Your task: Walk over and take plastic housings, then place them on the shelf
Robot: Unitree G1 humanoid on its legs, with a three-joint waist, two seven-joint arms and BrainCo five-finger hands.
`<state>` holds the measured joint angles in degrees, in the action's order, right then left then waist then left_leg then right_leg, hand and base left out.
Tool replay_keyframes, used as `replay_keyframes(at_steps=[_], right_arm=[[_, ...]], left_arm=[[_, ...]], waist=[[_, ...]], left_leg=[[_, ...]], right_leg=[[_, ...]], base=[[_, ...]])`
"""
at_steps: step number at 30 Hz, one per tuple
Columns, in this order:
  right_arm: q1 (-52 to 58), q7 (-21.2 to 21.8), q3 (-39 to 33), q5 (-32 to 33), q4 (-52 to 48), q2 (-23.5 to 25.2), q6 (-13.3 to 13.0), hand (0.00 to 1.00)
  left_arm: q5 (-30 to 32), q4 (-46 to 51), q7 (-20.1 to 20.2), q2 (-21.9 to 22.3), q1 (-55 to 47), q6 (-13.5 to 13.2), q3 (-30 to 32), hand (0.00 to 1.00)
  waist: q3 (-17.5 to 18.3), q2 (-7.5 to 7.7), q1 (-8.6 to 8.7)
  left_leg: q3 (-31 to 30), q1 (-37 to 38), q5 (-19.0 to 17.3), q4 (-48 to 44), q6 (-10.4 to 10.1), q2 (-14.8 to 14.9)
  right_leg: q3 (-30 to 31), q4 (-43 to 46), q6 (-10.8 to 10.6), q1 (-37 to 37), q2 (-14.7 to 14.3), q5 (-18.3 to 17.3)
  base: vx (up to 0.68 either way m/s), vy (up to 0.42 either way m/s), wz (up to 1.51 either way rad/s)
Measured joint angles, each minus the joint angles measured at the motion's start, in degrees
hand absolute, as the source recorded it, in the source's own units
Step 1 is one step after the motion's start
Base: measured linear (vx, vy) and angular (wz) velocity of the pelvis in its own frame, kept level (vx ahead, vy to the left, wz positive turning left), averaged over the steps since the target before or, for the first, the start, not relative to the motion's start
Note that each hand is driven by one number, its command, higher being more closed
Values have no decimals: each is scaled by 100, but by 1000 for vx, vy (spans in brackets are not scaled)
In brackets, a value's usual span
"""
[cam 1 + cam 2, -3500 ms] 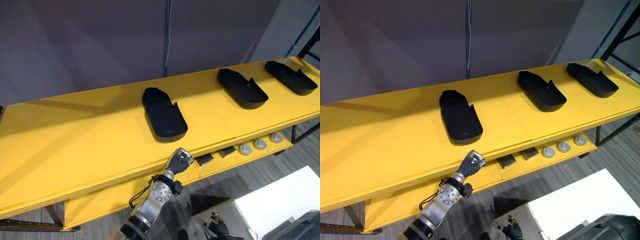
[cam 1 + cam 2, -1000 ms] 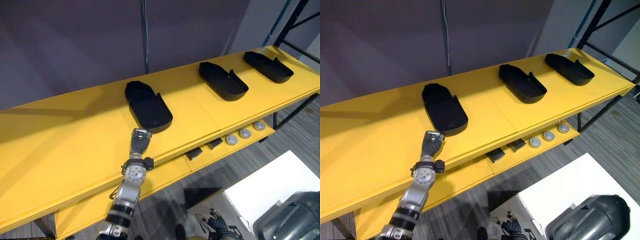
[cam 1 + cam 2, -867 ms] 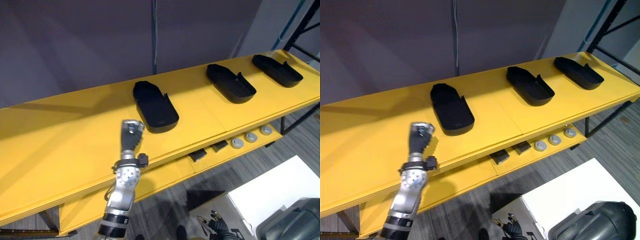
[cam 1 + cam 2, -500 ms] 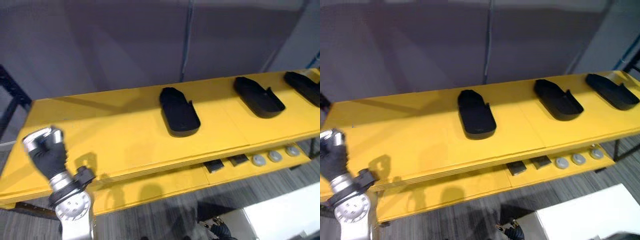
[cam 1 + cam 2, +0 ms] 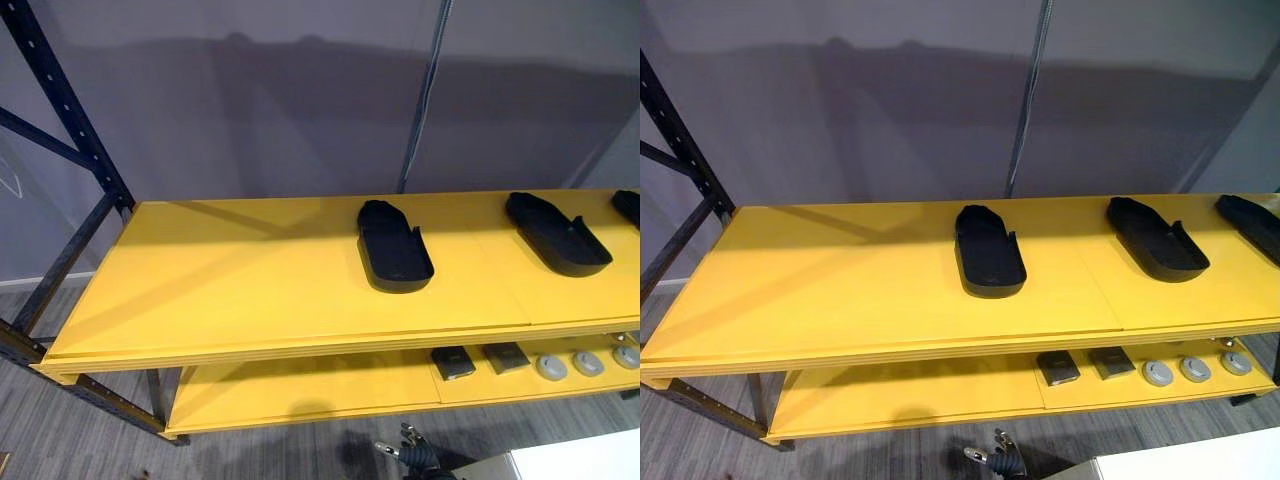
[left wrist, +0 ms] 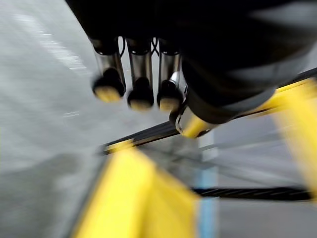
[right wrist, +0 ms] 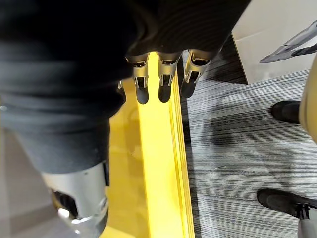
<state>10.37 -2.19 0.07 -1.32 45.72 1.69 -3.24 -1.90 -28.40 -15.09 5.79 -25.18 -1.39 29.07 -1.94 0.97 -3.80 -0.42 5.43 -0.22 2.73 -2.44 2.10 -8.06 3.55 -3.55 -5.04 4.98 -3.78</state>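
Three black plastic housings lie open side up on the yellow shelf top [image 5: 250, 290]: one in the middle [image 5: 395, 246], one further right [image 5: 556, 234], and a third cut off at the right edge [image 5: 1252, 224]. My right hand [image 5: 415, 456] hangs low in front of the shelf, open and holding nothing; in its wrist view its fingers [image 7: 161, 74] point down over the shelf's yellow edge [image 7: 158, 163]. Near a yellow shelf corner, my left hand [image 6: 141, 79] is open with nothing in it.
The lower yellow shelf [image 5: 300, 390] carries two small dark blocks [image 5: 453, 362] and several round grey discs [image 5: 588, 362]. A black rack upright [image 5: 70, 130] stands at the left end. A white surface [image 5: 580, 465] sits at the lower right over grey carpet.
The camera has swung left, so the shelf's left end and the rack upright now show. My left arm, raised in front of the shelf before, has dropped out of the eye views.
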Motion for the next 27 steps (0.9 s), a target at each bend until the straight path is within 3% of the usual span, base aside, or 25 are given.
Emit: replay_keyframes(at_steps=[3,9,15,22,27], right_arm=[[48,-9,-16,23,-42,19,-1,0],[71,-66,-212,54,-85,33,-2,0],[46,-114,-429,129,-67,37,-2,0],[-39,-124,-577,124,101,-14,0,0],[-170,-124,-573,84,169,-96,3,0]], left_arm=[[-11,-621,281,-63,106,13,-448,0],[172,-1001,452,-214,688,-34,-1022,0],[345,-1191,597,-262,999,-64,-1464,0],[452,-1387,644,-276,1111,-66,-1537,0],[453,-1419,651,-273,1186,-68,-1609,0]], waist=[[27,4,4],[27,-5,21],[22,-11,169],[-8,-42,150],[-176,-92,149]], left_leg=[[83,10,-21,18,-14,14],[357,41,-58,53,-31,47],[612,95,-75,103,-37,60],[1119,256,-233,67,-115,154],[1576,316,-542,-302,-109,234]], right_leg=[[62,12,-1,25,-8,0],[284,70,-1,148,-38,-1],[538,40,-4,237,-71,0],[1004,6,1,306,-211,7],[1482,104,13,362,-327,18]], base=[[-2,-1,-9],[8,3,-19],[33,11,-24],[30,1,-36],[-4,-3,-47]])
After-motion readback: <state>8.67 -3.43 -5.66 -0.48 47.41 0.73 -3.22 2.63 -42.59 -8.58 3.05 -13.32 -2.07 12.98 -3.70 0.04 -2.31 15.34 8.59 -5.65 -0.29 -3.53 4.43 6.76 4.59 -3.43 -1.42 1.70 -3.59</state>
